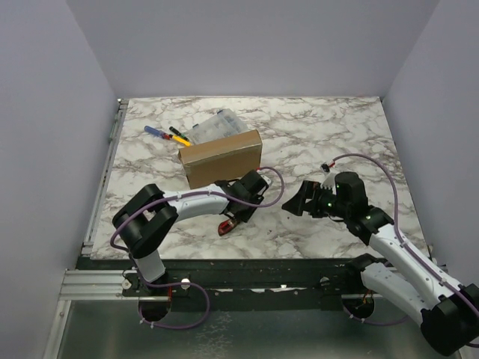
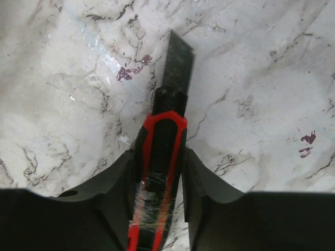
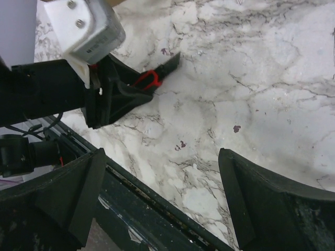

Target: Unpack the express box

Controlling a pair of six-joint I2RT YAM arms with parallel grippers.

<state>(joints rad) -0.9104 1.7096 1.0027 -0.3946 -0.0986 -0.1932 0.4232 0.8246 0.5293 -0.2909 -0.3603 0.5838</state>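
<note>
Red knife half-hidden in left hand.

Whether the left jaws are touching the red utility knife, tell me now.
Touching. In the left wrist view, the jaws of the left gripper press against both sides of the utility knife at its handle, with no gap showing at the tips.

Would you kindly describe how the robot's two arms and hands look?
The left arm and right arm have white links, black joints and purple cables. The left hand and right hand are black, each with two broad wedge-shaped fingers. The right wrist shows green lights.
</note>
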